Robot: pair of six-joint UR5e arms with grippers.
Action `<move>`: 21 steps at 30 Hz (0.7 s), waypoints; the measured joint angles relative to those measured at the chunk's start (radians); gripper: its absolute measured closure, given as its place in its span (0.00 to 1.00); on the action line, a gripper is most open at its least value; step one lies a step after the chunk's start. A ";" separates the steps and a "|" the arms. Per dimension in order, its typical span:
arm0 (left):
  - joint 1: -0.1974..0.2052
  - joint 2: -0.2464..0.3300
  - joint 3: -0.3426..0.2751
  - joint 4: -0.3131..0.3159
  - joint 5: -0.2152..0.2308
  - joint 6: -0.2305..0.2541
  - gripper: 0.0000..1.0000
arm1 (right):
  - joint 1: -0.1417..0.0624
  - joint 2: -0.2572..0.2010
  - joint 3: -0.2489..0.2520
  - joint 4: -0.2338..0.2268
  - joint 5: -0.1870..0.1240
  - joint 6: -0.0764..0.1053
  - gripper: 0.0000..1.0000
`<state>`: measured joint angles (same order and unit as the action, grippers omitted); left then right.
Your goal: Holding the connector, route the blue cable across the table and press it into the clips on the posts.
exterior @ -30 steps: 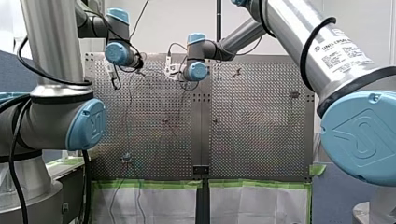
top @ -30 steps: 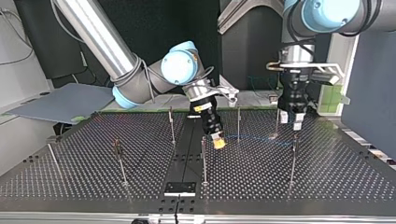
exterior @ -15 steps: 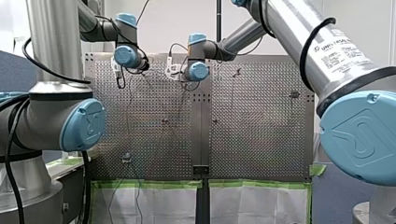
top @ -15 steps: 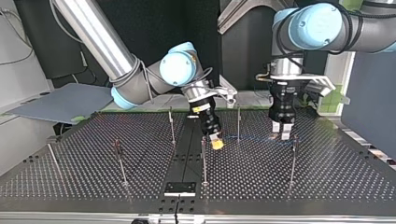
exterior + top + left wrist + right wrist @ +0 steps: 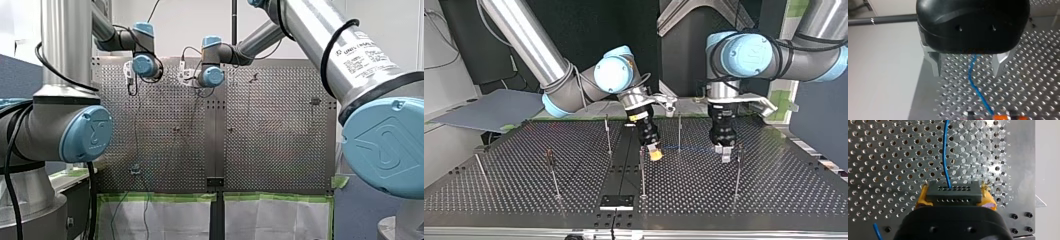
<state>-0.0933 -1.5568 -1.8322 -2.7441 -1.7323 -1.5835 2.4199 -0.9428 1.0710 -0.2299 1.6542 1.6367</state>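
Between my right claw's (image 5: 655, 154) yellow pads (image 5: 923, 197) sits the black connector (image 5: 953, 193), two rows of small holes, clamped tight. Thin blue cable (image 5: 946, 152) leaves it, curves over the perforated desk (image 5: 885, 157) and passes between my left claw's (image 5: 968, 72) spread metal fingers (image 5: 999, 63), touching neither.

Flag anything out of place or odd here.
Nothing stands out. The right gripper is shut on the black connector; the blue cable leaves it in a smooth curve and passes loose through the open left gripper. No post looks bent.
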 joint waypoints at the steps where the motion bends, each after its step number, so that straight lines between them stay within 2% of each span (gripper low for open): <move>1: 0.000 -0.009 0.004 0.001 -0.004 0.004 0.00 | 0.000 0.000 0.000 0.001 0.000 0.000 1.00; 13: 0.004 -0.074 0.058 0.004 -0.014 0.003 0.00 | 0.000 0.000 0.001 0.004 0.000 0.000 1.00; 21: 0.013 -0.087 0.079 0.009 -0.012 -0.015 0.00 | 0.000 0.000 0.000 0.005 -0.001 0.000 1.00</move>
<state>-0.0807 -1.6434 -1.7531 -2.7354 -1.7442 -1.5980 2.4199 -0.9428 1.0713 -0.2248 1.6529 1.6372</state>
